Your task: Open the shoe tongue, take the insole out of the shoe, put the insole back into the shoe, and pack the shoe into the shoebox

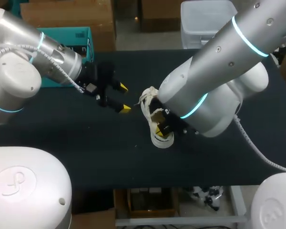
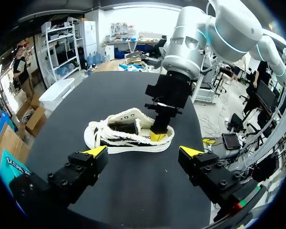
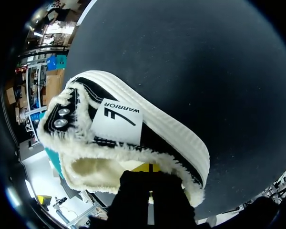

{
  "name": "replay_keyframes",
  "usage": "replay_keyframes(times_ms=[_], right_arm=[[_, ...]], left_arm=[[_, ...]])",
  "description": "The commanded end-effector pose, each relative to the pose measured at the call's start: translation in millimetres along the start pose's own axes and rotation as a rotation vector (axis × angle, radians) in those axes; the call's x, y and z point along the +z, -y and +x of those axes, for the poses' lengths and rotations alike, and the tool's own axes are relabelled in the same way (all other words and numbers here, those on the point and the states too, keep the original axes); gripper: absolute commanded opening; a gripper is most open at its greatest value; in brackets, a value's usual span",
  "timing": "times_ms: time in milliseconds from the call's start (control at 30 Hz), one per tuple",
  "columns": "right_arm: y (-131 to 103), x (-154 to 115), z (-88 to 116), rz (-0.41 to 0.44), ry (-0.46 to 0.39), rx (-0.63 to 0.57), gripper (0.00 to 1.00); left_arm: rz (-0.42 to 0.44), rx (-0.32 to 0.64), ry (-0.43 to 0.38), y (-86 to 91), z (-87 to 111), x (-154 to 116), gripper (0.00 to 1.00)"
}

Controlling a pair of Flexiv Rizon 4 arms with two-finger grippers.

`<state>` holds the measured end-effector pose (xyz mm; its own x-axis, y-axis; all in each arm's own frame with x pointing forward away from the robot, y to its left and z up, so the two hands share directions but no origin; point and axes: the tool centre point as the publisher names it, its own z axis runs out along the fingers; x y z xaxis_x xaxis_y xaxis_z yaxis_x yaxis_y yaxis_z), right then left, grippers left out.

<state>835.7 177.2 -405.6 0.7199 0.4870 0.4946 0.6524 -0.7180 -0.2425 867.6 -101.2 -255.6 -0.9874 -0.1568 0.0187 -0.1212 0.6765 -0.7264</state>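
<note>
Shoe (image 2: 119,139), printed side label (image 3: 118,119); left claw (image 2: 144,151) open, right claw (image 2: 158,136) inside, state unclear.

shoe (image 2: 119,139) heel — blocked by right end effector (image 2: 157,136) | toe side free

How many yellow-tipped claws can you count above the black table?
2. The left claw is open, short of the white, fleece-lined sneaker with black sides; the right claw dips into that sneaker's heel opening, partly hidden by it.
</note>
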Motion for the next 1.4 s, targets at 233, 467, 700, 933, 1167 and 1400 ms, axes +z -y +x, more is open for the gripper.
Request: replay_keyframes(times_ms=[233,467,700,933,1167,1400], right_arm=[[16,-19,4,-0.091,-0.001,-0.030,0.00],[16,-71,11,-0.072,-0.085,-0.109,0.00],[-9,-105,7,-0.017,-0.073,-0.210,0.00],[-15,-111,5,0.006,-0.095,-0.213,1.00],[-20,-103,2,0.017,-0.114,-0.279,1.00],[-37,-114,-9,0.037,-0.054,-0.458,1.00]], left_arm=[[0.000,0.000,0.001,-0.1,0.4,0,1.00],[0.000,0.000,0.001,-0.1,0.4,0,1.00],[0.000,0.000,0.001,-0.1,0.4,0,1.00],[0.000,0.000,0.001,-0.1,0.4,0,1.00],[-0.071,-0.163,0.021,5.5,13.1,32,1.00],[-0.123,-0.389,0.141,3.3,29.4,29,1.00]])
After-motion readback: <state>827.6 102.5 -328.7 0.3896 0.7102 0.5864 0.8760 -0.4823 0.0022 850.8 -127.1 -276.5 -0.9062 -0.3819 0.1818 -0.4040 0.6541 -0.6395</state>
